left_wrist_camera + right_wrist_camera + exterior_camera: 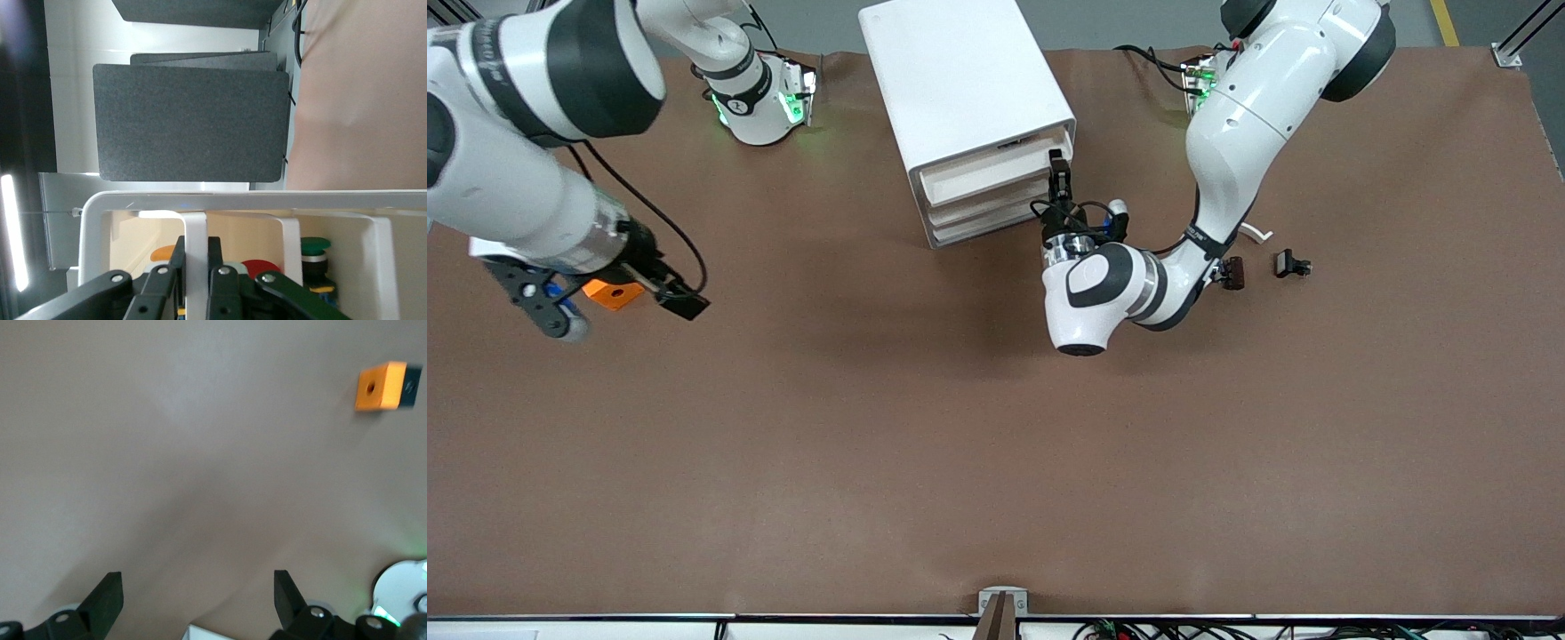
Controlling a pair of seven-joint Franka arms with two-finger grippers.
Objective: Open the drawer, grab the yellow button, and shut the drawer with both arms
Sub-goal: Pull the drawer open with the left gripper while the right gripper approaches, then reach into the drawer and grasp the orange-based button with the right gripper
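The opening step is in hand. The left gripper (1058, 174) (197, 280) is clamped on a white rib of the drawer (978, 178) front, at the corner toward the left arm's end, on the white cabinet (960, 80) that stands at twelve o'clock on the table (996, 462). The drawer looks only a little way out. Through its front, the left wrist view shows a yellow-orange cap that is probably the button (260, 267), lying inside among other coloured caps. The right gripper (630, 318) (197, 600) is moving with its jaws spread wide and empty over the table at nine o'clock, above the orange block (609, 294). The next move likely calls for a straight pull along the drawer's own line, so the cabinet does not drag, until the tray is clear enough for the right arm to reach in. The surface is a matt brown cover, faintly creased; two small black clips (1291, 264) lie at two o'clock. Dark grey panels (190, 123) stand in the room.
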